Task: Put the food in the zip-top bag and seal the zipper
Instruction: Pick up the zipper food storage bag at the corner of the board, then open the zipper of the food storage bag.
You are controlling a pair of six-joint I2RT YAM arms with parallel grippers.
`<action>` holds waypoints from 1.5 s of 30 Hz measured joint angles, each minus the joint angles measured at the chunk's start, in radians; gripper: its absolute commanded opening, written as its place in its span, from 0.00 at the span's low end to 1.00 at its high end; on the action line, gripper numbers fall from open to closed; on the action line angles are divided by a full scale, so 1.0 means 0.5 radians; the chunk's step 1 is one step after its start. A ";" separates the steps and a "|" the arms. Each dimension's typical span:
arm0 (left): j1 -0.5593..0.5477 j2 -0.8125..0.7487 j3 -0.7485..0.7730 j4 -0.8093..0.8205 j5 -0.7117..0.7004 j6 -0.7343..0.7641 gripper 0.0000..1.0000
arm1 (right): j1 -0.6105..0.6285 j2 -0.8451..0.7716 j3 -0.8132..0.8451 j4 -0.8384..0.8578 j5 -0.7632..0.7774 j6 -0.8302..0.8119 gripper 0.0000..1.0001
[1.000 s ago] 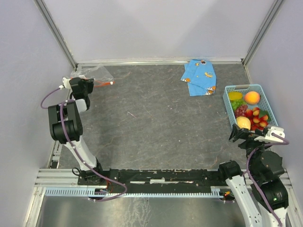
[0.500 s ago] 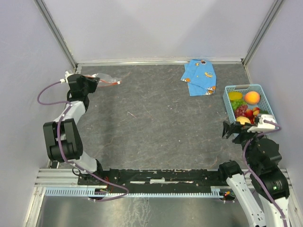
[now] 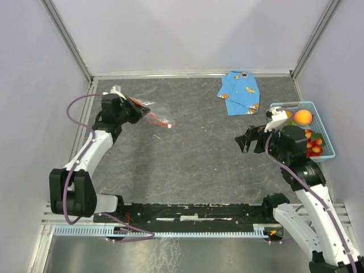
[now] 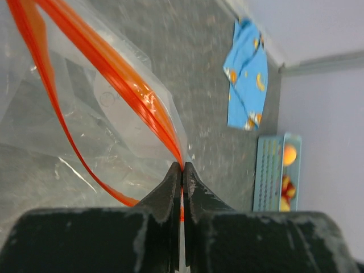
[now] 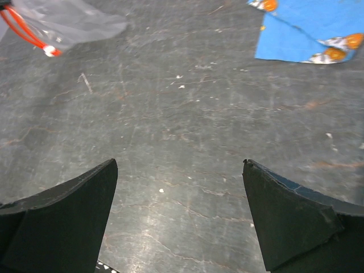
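Note:
My left gripper (image 3: 139, 111) is shut on the orange-red zipper strip (image 4: 129, 90) of the clear zip-top bag (image 3: 153, 118) and holds it at the table's left. In the left wrist view the closed fingertips (image 4: 182, 166) pinch the strip, and the bag (image 4: 85, 119) hangs in front with its mouth parted. The zipper's white end piece (image 3: 169, 125) points to the right. My right gripper (image 3: 245, 140) is open and empty over bare table (image 5: 180, 164), left of the basket. The bag (image 5: 74, 20) shows far left in its view. The peach (image 3: 302, 117) and strawberries (image 3: 314, 147) lie in the basket; the other fruit is partly hidden by my right arm.
The light-blue slotted basket (image 3: 328, 138) stands at the right edge, partly behind my right arm. A folded blue patterned cloth (image 3: 240, 92) lies at the back, also in the right wrist view (image 5: 313, 28). Grey walls close in the left, back and right.

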 measured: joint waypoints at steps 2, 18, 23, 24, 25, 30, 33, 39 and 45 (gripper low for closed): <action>-0.121 -0.046 -0.040 -0.037 -0.001 0.043 0.03 | 0.039 0.071 -0.028 0.092 -0.076 0.024 0.99; -0.749 -0.174 -0.179 -0.114 -0.160 0.101 0.03 | 0.665 0.557 -0.088 0.706 -0.079 0.054 0.96; -0.882 -0.163 -0.179 -0.098 -0.213 0.099 0.03 | 0.949 0.799 -0.068 0.768 0.111 -0.034 0.94; -0.903 -0.154 -0.178 -0.095 -0.217 0.098 0.03 | 1.019 0.848 -0.056 0.766 0.174 -0.057 0.93; -0.917 -0.145 -0.177 -0.093 -0.217 0.098 0.03 | 1.080 0.890 -0.046 0.768 0.236 -0.079 0.93; -0.990 -0.092 -0.176 -0.094 -0.240 0.069 0.03 | 1.299 1.030 -0.008 0.800 0.490 -0.154 0.91; -1.026 -0.089 -0.176 -0.090 -0.274 0.047 0.03 | 1.389 1.106 -0.002 0.857 0.672 -0.184 0.91; -1.066 -0.089 -0.177 -0.039 -0.319 -0.031 0.03 | 1.550 1.283 0.002 1.025 1.039 -0.200 0.91; -1.096 -0.089 -0.178 0.006 -0.328 -0.114 0.03 | 1.656 1.421 0.002 1.229 1.382 -0.200 0.88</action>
